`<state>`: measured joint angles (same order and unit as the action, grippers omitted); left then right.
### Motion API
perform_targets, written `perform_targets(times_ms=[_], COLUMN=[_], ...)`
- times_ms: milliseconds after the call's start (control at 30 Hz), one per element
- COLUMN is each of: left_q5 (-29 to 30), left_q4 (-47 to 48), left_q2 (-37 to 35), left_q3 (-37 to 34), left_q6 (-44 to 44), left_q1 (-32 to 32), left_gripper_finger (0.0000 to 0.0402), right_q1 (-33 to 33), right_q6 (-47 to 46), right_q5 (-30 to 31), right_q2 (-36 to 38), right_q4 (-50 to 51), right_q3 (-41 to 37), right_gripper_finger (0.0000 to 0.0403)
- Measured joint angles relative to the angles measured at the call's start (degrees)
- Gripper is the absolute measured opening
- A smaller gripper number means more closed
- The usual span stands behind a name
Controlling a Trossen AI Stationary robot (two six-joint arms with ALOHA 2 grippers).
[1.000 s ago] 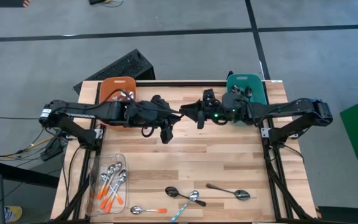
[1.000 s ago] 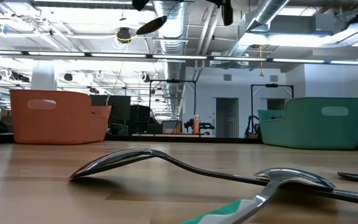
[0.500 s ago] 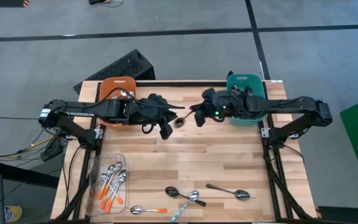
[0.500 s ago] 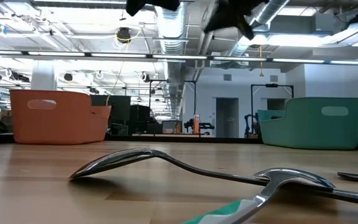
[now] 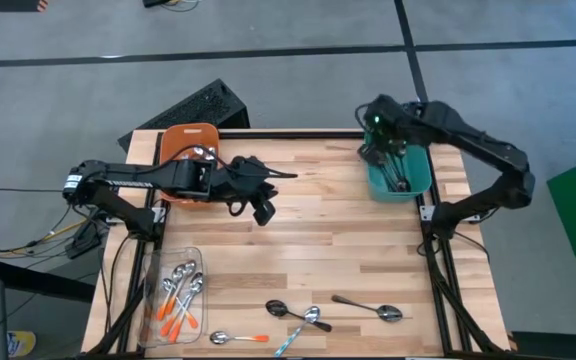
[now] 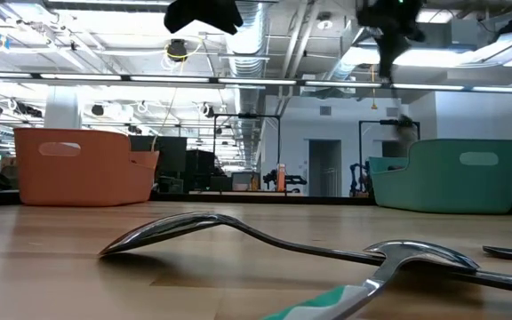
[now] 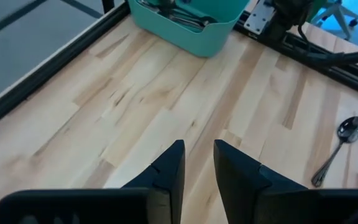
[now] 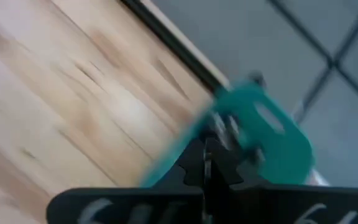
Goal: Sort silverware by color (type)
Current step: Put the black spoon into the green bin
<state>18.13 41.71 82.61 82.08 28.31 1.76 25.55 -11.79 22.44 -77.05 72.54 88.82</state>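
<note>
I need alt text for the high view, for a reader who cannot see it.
Seen from above, the right end effector hangs over the teal bin, while the left end effector waits beside the orange bin. Loose spoons lie at the wooden table's near edge, beside a clear tray of orange-handled spoons.

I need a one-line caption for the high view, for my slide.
Right gripper shut above the teal bin; left gripper empty near the orange bin; loose spoons wait at the table's near edge.

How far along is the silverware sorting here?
Partly done: spoons lie in the teal bin, orange bin and clear tray. In hand: right gripper, shut, hangs over the teal bin; its load is unclear. Left gripper open, empty. Left: four loose spoons on the table.
</note>
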Motion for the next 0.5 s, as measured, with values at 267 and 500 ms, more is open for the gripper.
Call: perform_targets(times_ms=[267,500], left_q5=[-0.8,1.6], left_q4=[0.0,-0.2], left_q2=[0.0,0.0], left_q3=[0.0,0.0], left_q6=[2.3,2.7], left_q1=[0.8,3.5], left_gripper_finger=[0.0073,0.0074], right_q1=[13.7,17.8], right_q6=[2.7,5.8], right_q5=[-1.7,-3.9], right_q2=[0.0,-0.1], right_q4=[6.0,3.9], right_q3=[-6.9,-14.9], right_gripper_finger=[0.0030,0.0162])
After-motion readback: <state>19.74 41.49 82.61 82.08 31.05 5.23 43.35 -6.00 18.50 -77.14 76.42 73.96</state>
